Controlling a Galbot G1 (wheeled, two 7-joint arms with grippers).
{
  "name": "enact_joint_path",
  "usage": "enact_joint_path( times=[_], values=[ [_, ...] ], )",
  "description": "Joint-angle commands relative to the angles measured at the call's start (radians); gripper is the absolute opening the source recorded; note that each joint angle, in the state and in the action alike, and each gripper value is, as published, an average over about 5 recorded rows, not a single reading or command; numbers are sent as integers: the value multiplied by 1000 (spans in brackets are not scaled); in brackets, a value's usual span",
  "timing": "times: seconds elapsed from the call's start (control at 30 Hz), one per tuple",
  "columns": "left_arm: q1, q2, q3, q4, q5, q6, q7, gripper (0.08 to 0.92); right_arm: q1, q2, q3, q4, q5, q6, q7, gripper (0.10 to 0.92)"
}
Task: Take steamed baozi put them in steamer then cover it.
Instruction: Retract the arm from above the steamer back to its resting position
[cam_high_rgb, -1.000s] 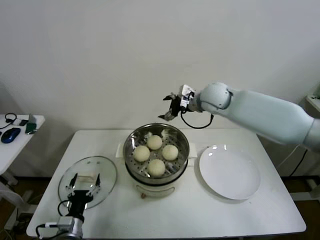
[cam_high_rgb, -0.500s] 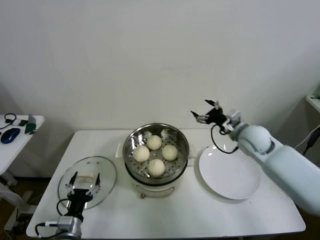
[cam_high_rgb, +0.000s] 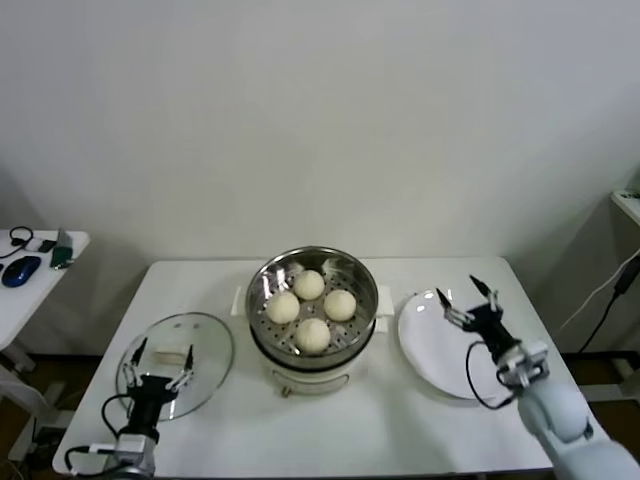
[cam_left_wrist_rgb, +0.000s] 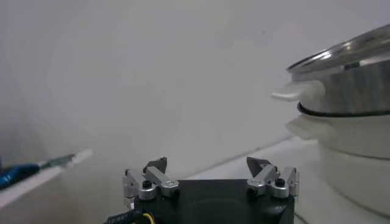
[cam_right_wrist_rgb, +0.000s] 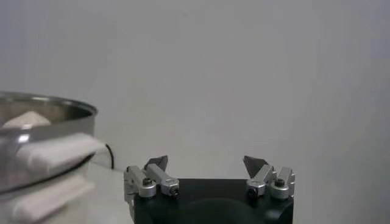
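Observation:
Several cream-white steamed baozi (cam_high_rgb: 312, 308) lie in the shiny steamer (cam_high_rgb: 268, 278) on its cream pot base at the table's middle. The clear glass cover (cam_high_rgb: 205, 375) lies flat on the table at the left, its cream handle under my left gripper (cam_high_rgb: 160, 358). That gripper is open and holds nothing. My right gripper (cam_high_rgb: 458, 292) is open and empty above the white plate (cam_high_rgb: 440, 372). The left wrist view shows the open left gripper (cam_left_wrist_rgb: 207, 164) and the steamer (cam_left_wrist_rgb: 353, 79). In the right wrist view are the open right gripper (cam_right_wrist_rgb: 206, 161) and the steamer (cam_right_wrist_rgb: 42, 122).
A side table (cam_high_rgb: 35, 275) with a blue mouse and small items stands at the far left. A white wall rises behind the table. The plate lies right of the steamer, close to the pot's side handle (cam_high_rgb: 384, 322).
My right arm has swung from behind the steamer out to the right and down, ending low over the plate. My left gripper has shifted slightly over the cover.

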Motion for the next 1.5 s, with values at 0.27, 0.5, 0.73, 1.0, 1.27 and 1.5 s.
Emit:
enact_joint_path(
  times=[0.27,0.5,0.73,1.0,1.27,1.5],
  values=[
    [31,114,-74,102,963,-18,-297,823,-356,229,126,-32,-100,291,-9,823],
    [-32,115,-62,195,1148,8,-284,823,-359,247,111,-29,-102,302,3,823],
    [-96,107,-40,283,1213,12,-281,823,-366,244,113,-30,-100,316,12,823],
    [-154,109,-30,347,1222,19,-276,823,-377,239,120,-32,-91,328,14,823],
    [-195,120,-19,383,1219,16,-280,823,-381,242,116,-33,-87,331,14,823],
    [-217,122,-12,401,1211,15,-278,823,-384,247,112,-30,-98,333,17,823]
  ],
)
